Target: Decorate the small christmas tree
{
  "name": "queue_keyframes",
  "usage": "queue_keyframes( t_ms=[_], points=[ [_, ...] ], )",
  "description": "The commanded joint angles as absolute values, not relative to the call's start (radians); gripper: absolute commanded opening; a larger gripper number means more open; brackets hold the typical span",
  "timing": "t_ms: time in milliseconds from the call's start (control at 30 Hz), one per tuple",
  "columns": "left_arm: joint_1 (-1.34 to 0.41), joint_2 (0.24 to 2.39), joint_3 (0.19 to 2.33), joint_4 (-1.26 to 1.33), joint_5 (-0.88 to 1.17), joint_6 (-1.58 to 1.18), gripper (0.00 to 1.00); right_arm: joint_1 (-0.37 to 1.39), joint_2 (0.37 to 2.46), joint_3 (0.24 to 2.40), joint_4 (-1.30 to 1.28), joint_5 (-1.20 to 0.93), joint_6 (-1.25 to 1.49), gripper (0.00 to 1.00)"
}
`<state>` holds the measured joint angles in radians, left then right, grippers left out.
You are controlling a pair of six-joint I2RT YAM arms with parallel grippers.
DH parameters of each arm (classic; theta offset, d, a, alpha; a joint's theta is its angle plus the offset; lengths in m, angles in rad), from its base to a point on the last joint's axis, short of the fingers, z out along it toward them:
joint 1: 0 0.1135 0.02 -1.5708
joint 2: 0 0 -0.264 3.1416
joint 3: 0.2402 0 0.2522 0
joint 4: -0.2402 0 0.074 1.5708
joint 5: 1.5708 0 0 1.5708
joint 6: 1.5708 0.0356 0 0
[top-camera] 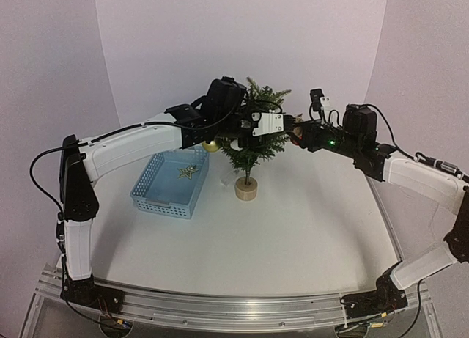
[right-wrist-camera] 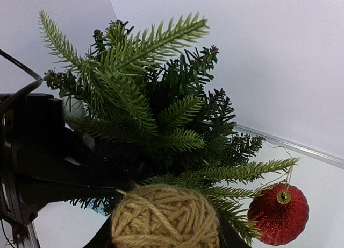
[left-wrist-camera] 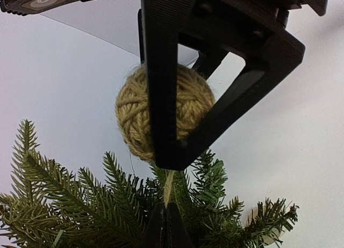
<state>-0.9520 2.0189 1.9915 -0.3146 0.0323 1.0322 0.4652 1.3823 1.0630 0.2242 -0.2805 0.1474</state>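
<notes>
The small christmas tree [top-camera: 253,144] stands on its round wooden base [top-camera: 246,190] at the table's middle back. A ball of tan twine [right-wrist-camera: 165,215] is held between my right gripper's [right-wrist-camera: 165,226] black fingers, up against the tree's branches [right-wrist-camera: 140,97]. In the left wrist view, my left gripper [left-wrist-camera: 166,207] is shut on the ball's thin hanging string [left-wrist-camera: 170,186], just below the ball [left-wrist-camera: 129,111]. In the top view both grippers, left [top-camera: 282,124] and right [top-camera: 299,133], meet at the tree's upper right side.
A red glitter bauble [right-wrist-camera: 278,213] hangs from a right-hand branch. A gold bauble [top-camera: 211,145] shows at the tree's left, under my left arm. A blue basket [top-camera: 150,195] with a star ornament [top-camera: 188,171] stands left of the tree.
</notes>
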Motion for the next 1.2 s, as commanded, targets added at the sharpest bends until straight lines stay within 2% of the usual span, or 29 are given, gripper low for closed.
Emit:
queue_keyframes(
  t_ms=[0, 233, 333, 433, 567, 667, 767, 800, 867, 967, 1000, 1067, 1133, 1167],
  points=[
    [-0.947, 1.935, 1.977, -0.325, 0.049, 1.051, 0.00, 0.459, 1.362, 1.050, 0.256, -0.305, 0.147, 0.09],
    [-0.945, 1.925, 1.939, -0.306, 0.041, 1.086, 0.00, 0.460, 1.375, 1.048, 0.267, -0.329, 0.107, 0.12],
    [-0.946, 1.923, 1.934, -0.307, 0.041, 1.090, 0.00, 0.459, 1.371, 1.040, 0.267, -0.337, 0.096, 0.16],
    [-0.945, 1.920, 1.922, -0.303, 0.044, 1.093, 0.00, 0.459, 1.365, 1.033, 0.266, -0.353, 0.095, 0.29],
    [-0.945, 1.924, 1.922, -0.299, 0.047, 1.091, 0.00, 0.459, 1.355, 1.029, 0.265, -0.367, 0.103, 0.57],
    [-0.945, 1.925, 1.925, -0.300, 0.049, 1.090, 0.00, 0.459, 1.340, 1.024, 0.264, -0.360, 0.115, 0.68],
    [-0.944, 1.925, 1.925, -0.299, 0.049, 1.091, 0.00, 0.459, 1.320, 1.016, 0.261, -0.344, 0.124, 0.87],
    [-0.944, 1.925, 1.925, -0.297, 0.049, 1.090, 0.00, 0.459, 1.315, 1.016, 0.260, -0.343, 0.125, 0.89],
    [-0.945, 1.924, 1.927, -0.296, 0.049, 1.089, 0.00, 0.459, 1.305, 1.016, 0.258, -0.343, 0.130, 0.89],
    [-0.945, 1.926, 1.929, -0.296, 0.048, 1.089, 0.00, 0.460, 1.298, 1.031, 0.247, -0.343, 0.142, 0.80],
    [-0.945, 1.926, 1.929, -0.295, 0.047, 1.089, 0.00, 0.460, 1.297, 1.039, 0.238, -0.335, 0.150, 0.73],
    [-0.944, 1.926, 1.927, -0.292, 0.043, 1.089, 0.00, 0.460, 1.302, 1.061, 0.212, -0.315, 0.178, 0.51],
    [-0.945, 1.924, 1.921, -0.289, 0.042, 1.094, 0.00, 0.460, 1.308, 1.082, 0.192, -0.312, 0.218, 0.39],
    [-0.946, 1.922, 1.918, -0.287, 0.041, 1.095, 0.00, 0.460, 1.308, 1.085, 0.185, -0.310, 0.239, 0.37]
  ],
)
